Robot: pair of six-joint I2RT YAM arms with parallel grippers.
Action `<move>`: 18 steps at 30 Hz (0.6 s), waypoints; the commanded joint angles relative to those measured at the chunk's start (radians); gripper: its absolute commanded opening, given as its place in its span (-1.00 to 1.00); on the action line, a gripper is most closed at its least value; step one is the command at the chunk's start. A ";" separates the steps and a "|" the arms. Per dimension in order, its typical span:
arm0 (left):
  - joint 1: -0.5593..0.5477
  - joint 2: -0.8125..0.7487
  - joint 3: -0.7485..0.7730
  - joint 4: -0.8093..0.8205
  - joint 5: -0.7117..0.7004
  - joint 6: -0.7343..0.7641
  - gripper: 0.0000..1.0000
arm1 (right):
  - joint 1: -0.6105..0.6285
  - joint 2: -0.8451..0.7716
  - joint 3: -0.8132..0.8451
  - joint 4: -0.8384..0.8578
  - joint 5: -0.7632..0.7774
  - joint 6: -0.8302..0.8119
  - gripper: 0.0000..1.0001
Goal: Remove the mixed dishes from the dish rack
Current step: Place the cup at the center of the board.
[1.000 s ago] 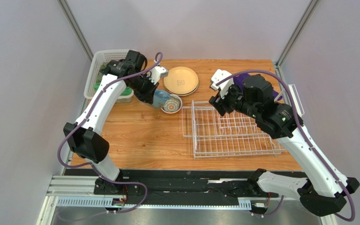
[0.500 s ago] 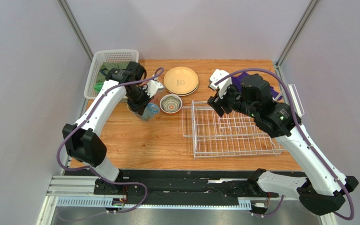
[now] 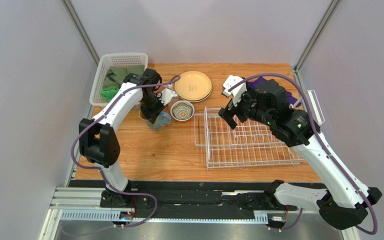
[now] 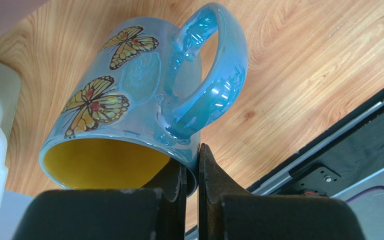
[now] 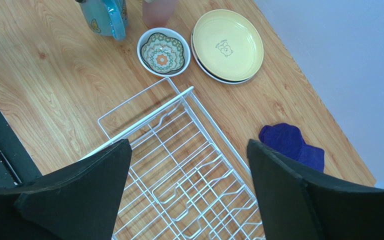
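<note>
My left gripper (image 4: 192, 170) is shut on the rim of the blue butterfly mug (image 4: 144, 95), one finger inside its yellow mouth. The mug (image 3: 162, 120) hangs tilted, low over the wood, left of the patterned bowl (image 3: 182, 110). Cream-tan plates (image 3: 193, 86) are stacked behind the bowl. The pink cup (image 5: 158, 12) stands beside the mug (image 5: 104, 17). My right gripper (image 5: 188, 145) is open above the far left corner of the white wire dish rack (image 5: 179, 165), with nothing between its fingers. No dishes show in the rack (image 3: 249, 142).
A white mesh basket (image 3: 114, 65) with green things sits at the far left corner. A purple cloth (image 5: 291, 145) lies behind the rack. Walls close in both sides, and a black rail runs along the near edge.
My left arm carried the mug from beside the plates down and nearer, to the left of the bowl. My right gripper's jaws opened wider above the rack.
</note>
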 commanded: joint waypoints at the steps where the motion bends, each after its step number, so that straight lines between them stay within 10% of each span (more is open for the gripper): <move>1: 0.003 0.007 0.020 0.061 -0.007 0.005 -1.00 | 0.004 -0.010 -0.002 0.032 0.027 0.006 0.92; 18: 0.003 0.076 -0.020 0.121 -0.066 -0.005 -1.00 | 0.004 -0.024 -0.028 0.070 0.125 0.008 0.99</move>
